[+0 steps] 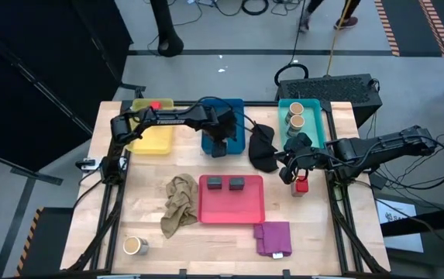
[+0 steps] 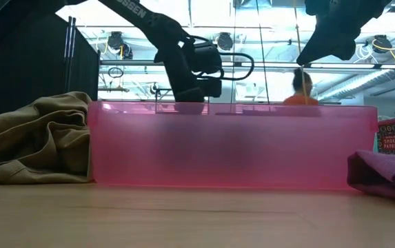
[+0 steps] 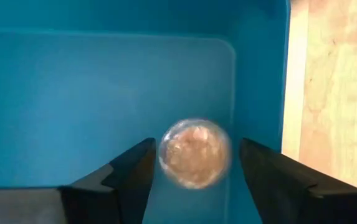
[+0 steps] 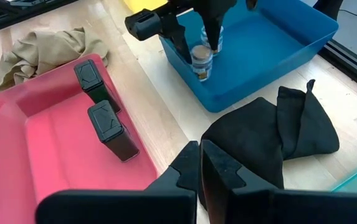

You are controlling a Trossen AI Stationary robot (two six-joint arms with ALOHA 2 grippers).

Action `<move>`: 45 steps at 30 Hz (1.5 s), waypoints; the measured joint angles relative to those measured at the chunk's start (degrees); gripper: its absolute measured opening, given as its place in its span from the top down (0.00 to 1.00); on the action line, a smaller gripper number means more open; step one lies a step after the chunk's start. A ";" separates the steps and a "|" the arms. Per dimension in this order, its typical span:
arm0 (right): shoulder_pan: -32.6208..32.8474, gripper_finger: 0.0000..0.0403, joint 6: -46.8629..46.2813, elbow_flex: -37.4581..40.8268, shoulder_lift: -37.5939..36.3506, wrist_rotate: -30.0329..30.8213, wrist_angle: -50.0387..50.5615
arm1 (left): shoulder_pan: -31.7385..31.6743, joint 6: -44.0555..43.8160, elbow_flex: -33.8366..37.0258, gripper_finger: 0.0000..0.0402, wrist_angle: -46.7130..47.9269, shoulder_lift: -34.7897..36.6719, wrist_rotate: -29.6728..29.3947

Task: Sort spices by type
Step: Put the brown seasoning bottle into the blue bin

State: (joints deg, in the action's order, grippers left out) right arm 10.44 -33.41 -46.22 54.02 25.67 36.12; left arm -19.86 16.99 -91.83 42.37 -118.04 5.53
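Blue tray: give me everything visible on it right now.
The blue tray is a glossy rectangular bin that looks like plastic, with raised walls and rounded inner corners. It sits flat on the wooden table in the back row, between the yellow tray and the black cloth. The left gripper reaches down into it, jaws open on either side of a small round clear-topped spice tin near one corner; whether the tin rests on the tray floor is unclear.
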 joint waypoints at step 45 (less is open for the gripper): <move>-0.01 1.00 0.04 0.00 0.00 1.55 0.11 | 1.14 8.85 4.50 0.98 0.77 4.72 0.32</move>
State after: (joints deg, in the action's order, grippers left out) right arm 10.44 -33.36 -46.22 54.02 27.22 36.23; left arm -18.72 25.85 -87.33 43.14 -113.32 5.85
